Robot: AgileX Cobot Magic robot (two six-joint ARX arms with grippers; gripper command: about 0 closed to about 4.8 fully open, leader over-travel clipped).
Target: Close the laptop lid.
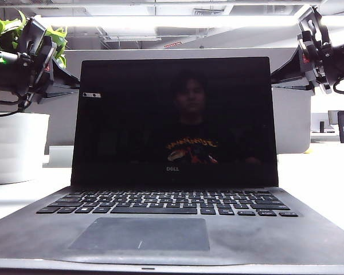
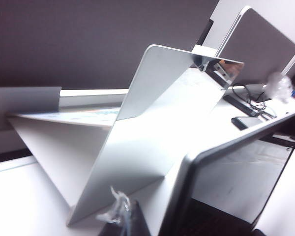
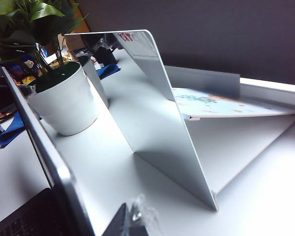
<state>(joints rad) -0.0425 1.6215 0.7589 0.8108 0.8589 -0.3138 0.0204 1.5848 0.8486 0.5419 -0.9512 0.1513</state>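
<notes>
Closest to the exterior camera is the laptop's trackpad (image 1: 140,234), with the keyboard (image 1: 166,202) behind it and, behind that, the laptop lid (image 1: 173,120) standing nearly upright, its black screen facing the camera. My left end effector (image 1: 37,54) hangs by the lid's upper left corner and my right end effector (image 1: 316,48) by its upper right corner; both are raised to about the level of the lid's top edge and appear to sit slightly behind the panel. From each wrist I see only the tips of my fingers at the frame's edge, left (image 2: 119,210) and right (image 3: 130,220), and both pairs are together; neither is clamped on anything that I can see. Outward from each wrist, the lid's silver edge runs close alongside my fingers (image 2: 221,147) (image 3: 49,157), so the panel lies just in front of both arms, its long axis spanning between them. Neither arm looks clearly nearer. Judging from this, closing means pushing the top edge forward and down toward the keyboard. Beyond the lid stand a folded white stand (image 2: 137,128) and a potted plant (image 3: 64,98) on the surface.
</notes>
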